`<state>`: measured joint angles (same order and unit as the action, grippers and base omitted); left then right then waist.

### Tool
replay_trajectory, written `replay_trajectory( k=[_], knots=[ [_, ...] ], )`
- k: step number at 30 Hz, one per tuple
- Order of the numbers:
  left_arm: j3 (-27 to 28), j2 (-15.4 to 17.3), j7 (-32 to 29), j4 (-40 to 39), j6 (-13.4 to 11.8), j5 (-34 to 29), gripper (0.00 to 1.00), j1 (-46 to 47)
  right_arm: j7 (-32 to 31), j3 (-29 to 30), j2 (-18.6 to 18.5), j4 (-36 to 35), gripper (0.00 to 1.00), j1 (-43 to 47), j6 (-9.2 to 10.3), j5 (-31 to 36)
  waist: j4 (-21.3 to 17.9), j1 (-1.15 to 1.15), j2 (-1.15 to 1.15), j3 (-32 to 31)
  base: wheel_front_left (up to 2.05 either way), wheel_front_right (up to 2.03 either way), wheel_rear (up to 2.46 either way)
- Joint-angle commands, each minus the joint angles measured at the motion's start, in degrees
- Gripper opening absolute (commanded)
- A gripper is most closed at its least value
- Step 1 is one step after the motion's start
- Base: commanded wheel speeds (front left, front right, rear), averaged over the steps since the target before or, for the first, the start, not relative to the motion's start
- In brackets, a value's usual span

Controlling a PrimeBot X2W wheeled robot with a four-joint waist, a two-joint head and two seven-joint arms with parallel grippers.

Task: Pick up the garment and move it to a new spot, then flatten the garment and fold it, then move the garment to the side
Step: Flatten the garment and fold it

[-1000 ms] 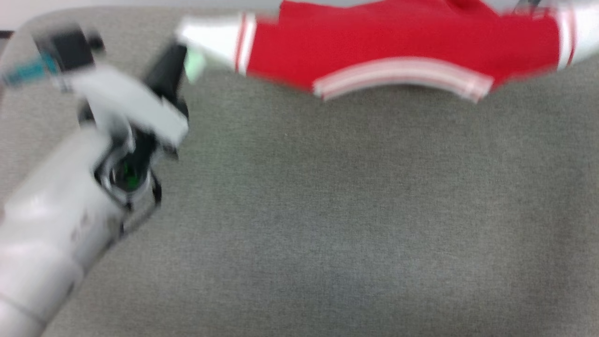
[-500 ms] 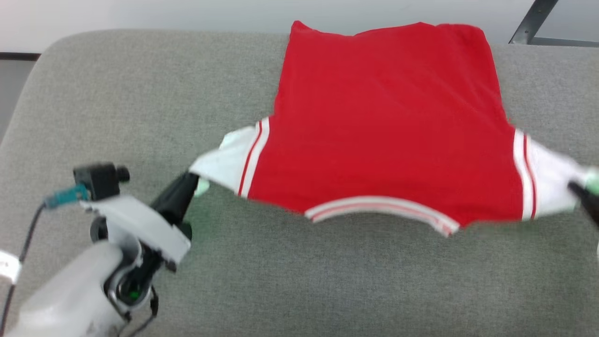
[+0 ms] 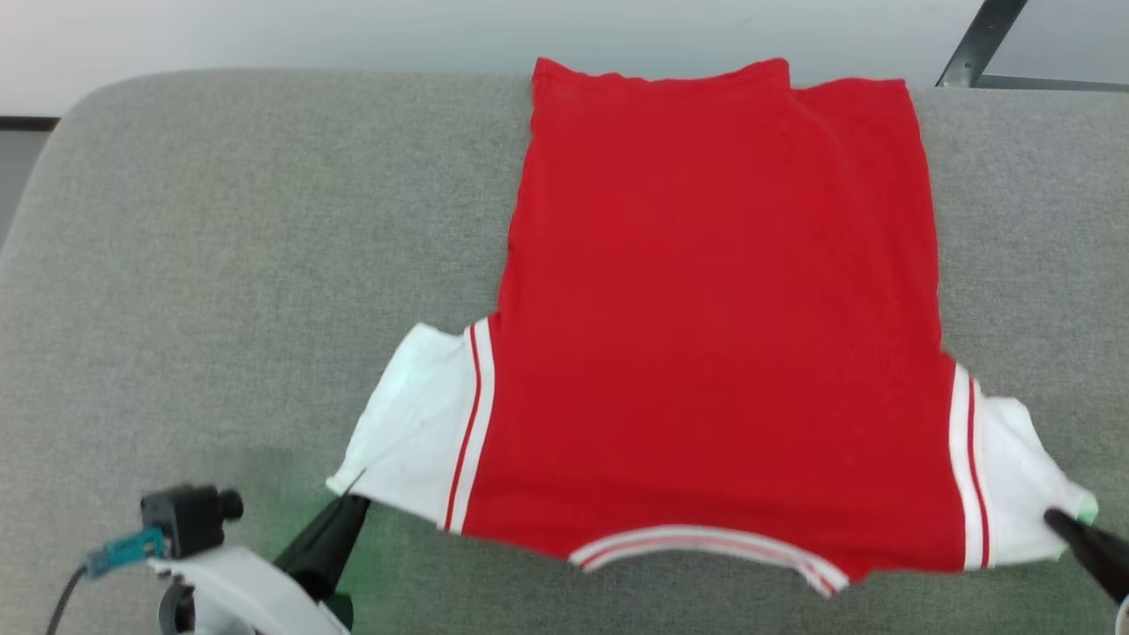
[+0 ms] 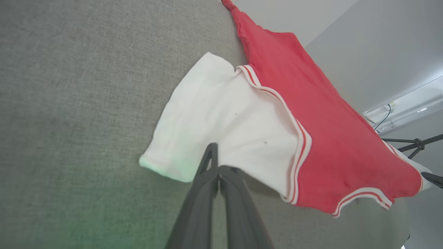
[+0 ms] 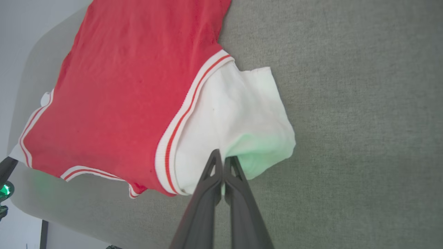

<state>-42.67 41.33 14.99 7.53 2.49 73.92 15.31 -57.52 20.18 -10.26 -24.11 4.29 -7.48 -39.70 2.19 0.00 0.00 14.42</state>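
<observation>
The grey padded surface (image 3: 220, 265) bears the garment (image 3: 714, 335), spread flat from centre to 12 o'clock in the head view, with the left gripper (image 3: 353, 503) at 8 o'clock and the right gripper (image 3: 1058, 520) at 4 o'clock each pinched closed on one of its white ends.

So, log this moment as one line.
left gripper: shut on garment; right gripper: shut on garment; garment: spread on grey surface

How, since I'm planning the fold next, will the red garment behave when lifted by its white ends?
Probably floppy: the garment droops between the left gripper and right gripper, both pinching its white ends. Likely light, since thin fingertip pinches hold it. It may drag rather than slide on the textured grey cushion.
</observation>
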Motion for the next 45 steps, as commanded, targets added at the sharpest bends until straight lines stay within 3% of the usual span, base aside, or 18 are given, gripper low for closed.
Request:
replay_trajectory(
  k=[1, 11, 16, 22, 27, 35, 36, 37, 38, 45],
  knots=[
    [0.7, 0.6, 0.3, -1.2, -0.8, -0.6, 0.0, -1.9, -0.2, 0.3, -0.1, -0.6, 0.0, 1.5, -0.02, -0.9, 0.1, 0.0, 0.0, 0.0, 0.0, 0.0, 0.0],
    [2.9, 5.4, 0.1, -14.0, -6.8, -2.5, 0.0, -12.2, -2.9, 0.6, -0.9, -5.8, 0.0, 9.9, -0.02, -2.7, 0.4, 0.0, 0.0, 0.8, 0.0, 0.0, 0.0],
    [3.1, 5.0, -0.2, -16.5, -8.1, -2.7, 0.0, -13.5, -2.2, 0.6, -1.4, -5.3, 0.0, 10.1, -0.02, -2.5, 0.6, 0.0, 0.0, 1.4, 0.0, 0.0, 0.0],
    [0.4, 2.9, -3.3, -11.1, -9.6, -5.6, 0.0, -9.4, -0.9, -2.2, -4.1, 0.4, 0.0, 7.9, -0.02, -0.8, 0.8, 0.0, 0.0, 2.4, 0.0, 0.0, 0.0],
    [-1.7, -0.9, -4.9, -5.7, -8.2, -6.3, 0.0, -6.5, 1.6, -5.7, -6.3, 7.1, 0.0, 5.6, -0.02, 0.9, 0.9, 0.0, 0.0, 2.8, 0.0, 0.0, 0.0],
    [-4.7, -3.7, -7.3, 1.3, -7.3, -8.3, 0.0, -4.2, 6.2, -10.8, -8.2, 14.0, 0.0, 4.5, 0.01, 3.4, 1.2, 0.0, 0.0, 3.1, 0.0, 0.0, 0.0],
    [-4.8, -4.0, -7.2, 1.8, -7.0, -8.3, 0.0, -4.1, 7.3, -11.1, -8.2, 14.3, 0.07, 4.2, 0.01, 3.5, 1.0, 0.0, 0.0, 3.0, 0.0, 0.0, 0.0],
    [-4.8, -4.2, -7.0, 2.0, -6.9, -8.1, 0.0, -4.1, 8.2, -11.2, -8.3, 14.4, 0.42, 3.8, 0.02, 3.5, 0.9, 0.0, 0.0, 2.9, 0.0, 0.0, 0.0],
    [-4.6, -4.3, -6.8, 2.1, -6.6, -7.9, 0.0, -4.1, 8.9, -11.5, -8.7, 14.1, 0.98, 3.4, 0.01, 3.5, 0.7, 0.0, 0.0, 2.7, 0.0, 0.0, 0.0],
    [-4.3, -3.2, -5.9, 0.5, -6.4, -7.9, 0.0, -5.0, 7.6, -8.3, -12.6, 4.1, 1.0, 2.8, 0.0, -0.4, 0.2, 0.0, 0.0, 2.1, 0.0, 0.0, 0.0]
  ],
)
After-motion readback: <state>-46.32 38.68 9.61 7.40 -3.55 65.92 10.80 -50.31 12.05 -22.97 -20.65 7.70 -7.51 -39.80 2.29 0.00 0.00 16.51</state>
